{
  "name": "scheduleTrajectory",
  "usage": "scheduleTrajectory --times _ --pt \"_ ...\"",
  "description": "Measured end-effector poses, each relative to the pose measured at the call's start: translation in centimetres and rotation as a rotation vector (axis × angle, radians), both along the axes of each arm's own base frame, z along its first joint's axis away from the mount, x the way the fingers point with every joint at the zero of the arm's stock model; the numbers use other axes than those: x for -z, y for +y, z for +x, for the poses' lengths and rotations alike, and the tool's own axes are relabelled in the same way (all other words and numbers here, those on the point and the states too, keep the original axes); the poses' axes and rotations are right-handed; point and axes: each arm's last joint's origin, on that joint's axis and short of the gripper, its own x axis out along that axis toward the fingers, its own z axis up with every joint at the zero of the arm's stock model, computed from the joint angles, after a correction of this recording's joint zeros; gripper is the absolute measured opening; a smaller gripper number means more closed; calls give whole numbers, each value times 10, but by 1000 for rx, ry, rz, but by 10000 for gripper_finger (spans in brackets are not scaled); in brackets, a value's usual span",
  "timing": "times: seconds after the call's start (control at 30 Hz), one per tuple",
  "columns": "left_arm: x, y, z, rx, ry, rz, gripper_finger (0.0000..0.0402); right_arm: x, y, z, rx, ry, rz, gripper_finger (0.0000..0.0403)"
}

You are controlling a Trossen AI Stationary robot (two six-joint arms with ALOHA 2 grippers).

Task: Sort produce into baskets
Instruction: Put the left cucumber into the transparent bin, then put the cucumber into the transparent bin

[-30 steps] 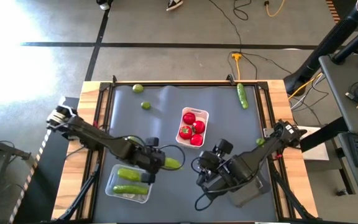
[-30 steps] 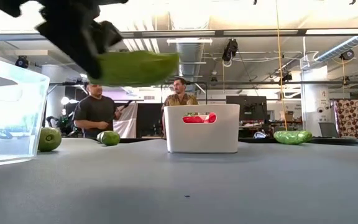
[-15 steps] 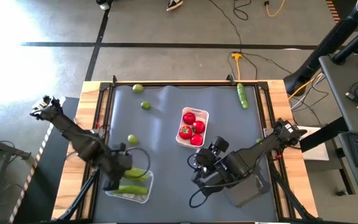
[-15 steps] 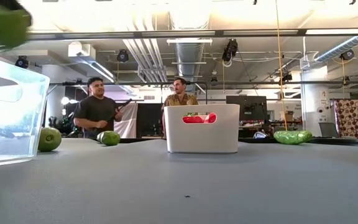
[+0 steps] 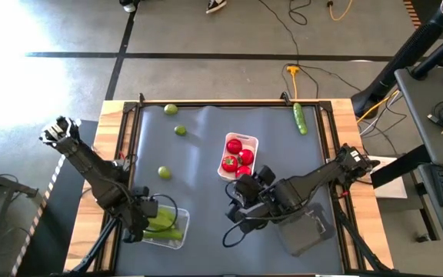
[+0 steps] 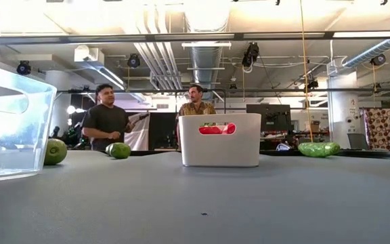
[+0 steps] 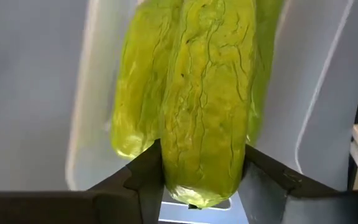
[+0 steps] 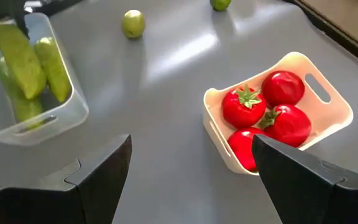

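My left gripper [image 5: 143,223] is over the clear tray [image 5: 177,237] at the near left, shut on a green cucumber [image 7: 204,106]. Two more cucumbers [image 8: 53,68] lie in that tray. My right gripper [image 5: 239,206] is open and empty, just near of the white tray [image 5: 251,141], which holds several red tomatoes [image 8: 283,87]. Three limes [image 5: 164,173] [image 5: 181,130] [image 5: 171,110] rest on the grey mat at the left. One cucumber [image 5: 299,118] lies at the far right. The dark tray [image 5: 308,237] sits under my right arm. My left gripper pinches the cucumber's end nearest the wrist [image 7: 199,183] between its two fingers [image 7: 143,177], which lie along the cucumber. In the right wrist view the cucumber [image 8: 18,57] slants down into the clear tray over the two others; whether it touches them I cannot tell.
Black rails border the mat [image 5: 206,123]. Cables run over the floor beyond the far edge. Two people [image 6: 107,122] stand in the room behind the table. Open mat lies between the clear tray and the white tray.
My left gripper has carried the cucumber toward the table's left and near edges, from beside the clear tray to over it. My right gripper has gone a little toward the left and far edges, closer to the white tray.
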Motion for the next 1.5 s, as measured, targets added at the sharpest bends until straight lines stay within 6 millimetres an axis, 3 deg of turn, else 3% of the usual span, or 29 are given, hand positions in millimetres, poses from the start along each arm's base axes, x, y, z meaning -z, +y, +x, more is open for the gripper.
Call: scheduleTrajectory --times 0.23,0.37,0.53,0.67,0.83,1.03,1.27,1.5 --pt "-14 3 -4 88 -29 -4 214 -2 -10 2 99 -31 102 325" --pt "-34 5 -6 160 -54 0 242 -8 -33 -4 194 19 163 325" --pt "-54 17 -11 190 -124 109 255 -6 -88 -12 404 154 117 325" --pt "-59 27 -9 120 -207 168 254 4 -154 -12 478 203 145 325" --pt "-57 47 -6 18 -219 182 253 39 -250 -31 654 340 142 325" --pt "-62 82 -3 -162 -255 175 253 84 -347 -77 768 505 168 325" --pt "-63 110 6 -266 -254 224 253 137 -394 -144 876 689 286 325" --pt "-64 128 16 -348 -291 238 253 183 -415 -170 835 525 386 325"
